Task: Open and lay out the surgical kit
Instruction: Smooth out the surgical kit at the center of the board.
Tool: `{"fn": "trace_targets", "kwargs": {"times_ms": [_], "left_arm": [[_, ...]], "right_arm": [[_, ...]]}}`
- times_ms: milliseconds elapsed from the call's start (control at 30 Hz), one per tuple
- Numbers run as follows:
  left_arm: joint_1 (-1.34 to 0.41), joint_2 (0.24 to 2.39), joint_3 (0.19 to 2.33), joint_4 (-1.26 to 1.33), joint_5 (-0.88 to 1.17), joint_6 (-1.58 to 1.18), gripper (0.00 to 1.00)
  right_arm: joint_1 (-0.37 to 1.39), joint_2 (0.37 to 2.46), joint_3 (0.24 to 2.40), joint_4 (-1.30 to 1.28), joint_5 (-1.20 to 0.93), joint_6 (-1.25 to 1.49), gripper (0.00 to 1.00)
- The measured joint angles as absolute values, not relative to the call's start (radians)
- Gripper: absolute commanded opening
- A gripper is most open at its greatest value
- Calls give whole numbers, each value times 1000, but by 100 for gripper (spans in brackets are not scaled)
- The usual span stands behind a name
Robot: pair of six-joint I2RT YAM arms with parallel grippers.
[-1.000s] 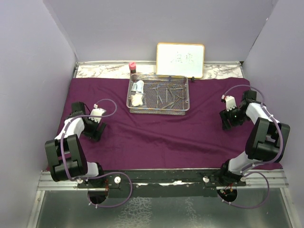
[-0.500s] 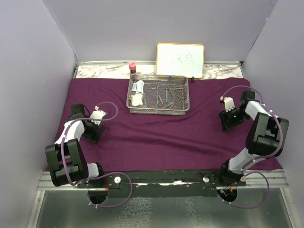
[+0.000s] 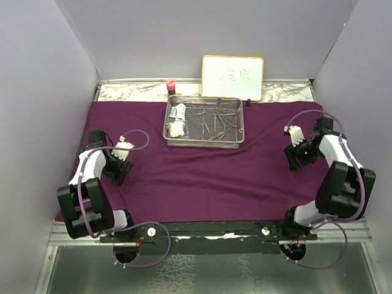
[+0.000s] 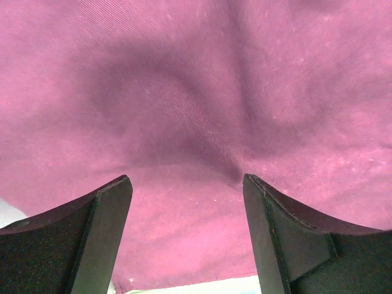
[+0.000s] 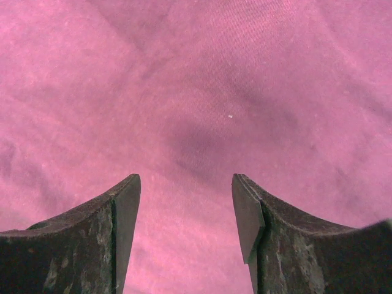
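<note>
The surgical kit's dark purple cloth wrap [image 3: 208, 177] lies spread flat over the table. At the back centre of it stands the silver wire-mesh tray [image 3: 205, 145], holding steel forceps and clamps [image 3: 214, 122], gauze [image 3: 177, 128] and small white packets [image 3: 178, 112]. My left gripper [image 3: 117, 171] hovers low over the cloth's left part, open with nothing between its fingers [image 4: 187, 184]. The cloth's hem shows just below the fingertips in the left wrist view. My right gripper [image 3: 295, 160] is over the cloth's right part, also open and empty [image 5: 185, 180].
A framed whiteboard [image 3: 233, 77] leans against the back wall behind the tray, and a small pink-capped bottle [image 3: 171, 86] stands to its left. Lilac walls close in both sides. A metal rail [image 3: 208, 229] with the arm bases runs along the near edge.
The left gripper has drifted slightly left over the cloth. The right arm's elbow has swung, its gripper staying almost in place. Both grippers remain open.
</note>
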State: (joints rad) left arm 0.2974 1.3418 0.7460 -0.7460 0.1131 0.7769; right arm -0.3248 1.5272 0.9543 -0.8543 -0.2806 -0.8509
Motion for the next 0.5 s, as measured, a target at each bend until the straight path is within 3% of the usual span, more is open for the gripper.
{"fn": "trace_targets", "kwargs": {"times_ms": [267, 500], "left_arm": [[291, 1272, 863, -792, 265, 688, 76], [286, 1272, 857, -732, 303, 614, 76]], "right_arm": [[-325, 1372, 886, -895, -278, -903, 61], [-325, 1380, 837, -876, -270, -896, 60]]}}
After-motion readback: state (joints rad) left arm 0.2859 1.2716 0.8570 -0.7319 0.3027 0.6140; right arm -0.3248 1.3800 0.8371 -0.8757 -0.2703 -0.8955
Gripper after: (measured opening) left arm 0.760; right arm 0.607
